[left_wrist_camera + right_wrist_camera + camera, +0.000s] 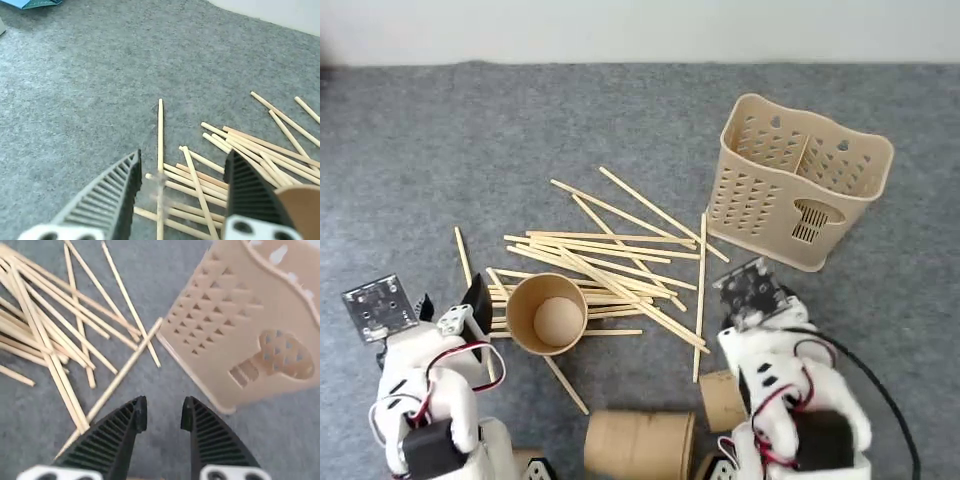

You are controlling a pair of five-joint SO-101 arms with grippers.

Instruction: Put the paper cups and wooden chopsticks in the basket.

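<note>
The left arm sits at 7 o'clock on the grey mat (420, 150). The left gripper (184, 156) has its jaws spread wide, holding nothing, low over a lone chopstick (160, 130). The right arm sits at 5 o'clock. The right gripper (164, 402) has its jaws slightly parted and grips nothing, just beside the basket (760, 200), which stands upright at 2 o'clock. The chopsticks (610, 262) lie scattered at the centre. An upright cup (546, 315) stands at the pile's 7 o'clock edge. A second cup (640, 440) and a third cup (722, 400) lie at 6 o'clock.

Lying paper cup (638, 440): cut off by frame edge, high view. Smaller cup (720, 398): partly hidden behind right arm (790, 400). Basket (250, 330): cropped, right wrist view.
</note>
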